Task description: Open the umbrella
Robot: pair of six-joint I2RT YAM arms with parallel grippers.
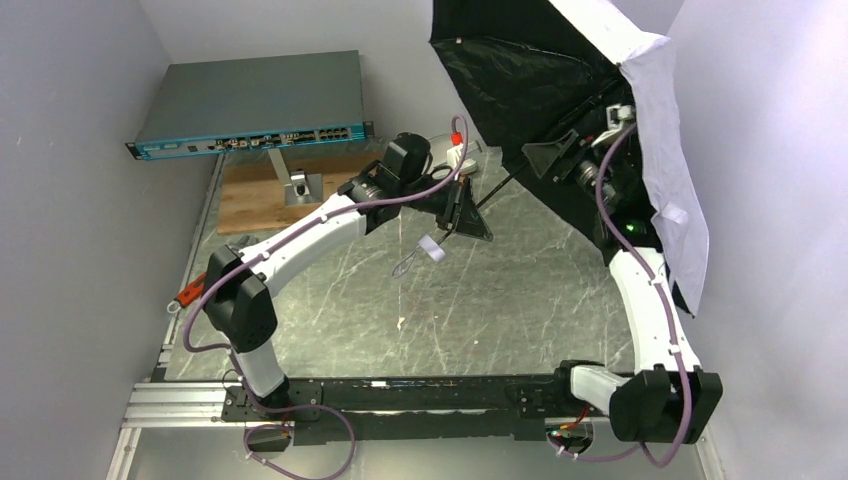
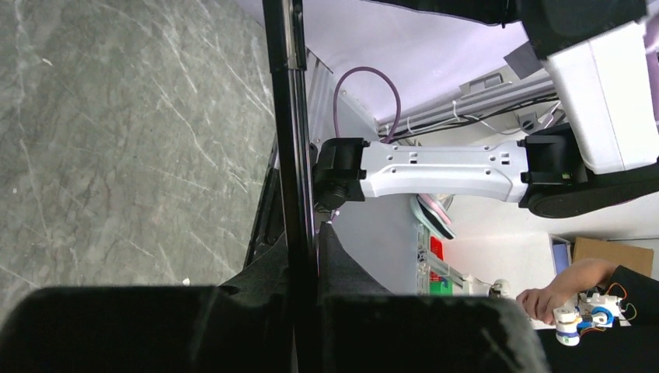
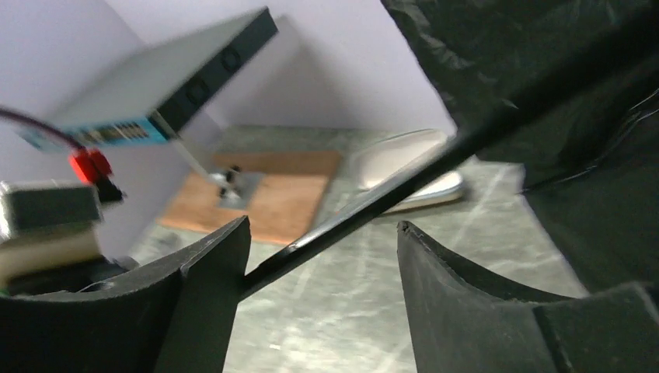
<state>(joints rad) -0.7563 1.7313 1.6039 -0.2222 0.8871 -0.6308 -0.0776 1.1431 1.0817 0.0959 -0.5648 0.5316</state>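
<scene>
The umbrella stands open at the back right, its canopy black inside [image 1: 520, 70] and white outside [image 1: 665, 150]. Its thin black shaft [image 1: 500, 192] slants down to my left gripper [image 1: 470, 222], which is shut on it. In the left wrist view the shaft [image 2: 289, 116] runs straight up out of the closed gripper [image 2: 307, 268]. My right gripper [image 1: 538, 160] sits under the canopy, open. In the right wrist view the shaft [image 3: 388, 198] crosses diagonally between its spread fingers, by the left fingertip [image 3: 233, 249]; the gripper [image 3: 322, 233] holds nothing. The black canopy [image 3: 544, 78] fills the upper right there.
A blue-grey network switch [image 1: 250, 100] sits at the back left, with a wooden board [image 1: 270, 195] and a metal bracket [image 1: 300, 185] in front of it. A pale oval object [image 3: 412, 167] lies on the marble table [image 1: 400, 300]. A small white tag [image 1: 432, 248] hangs below the left gripper.
</scene>
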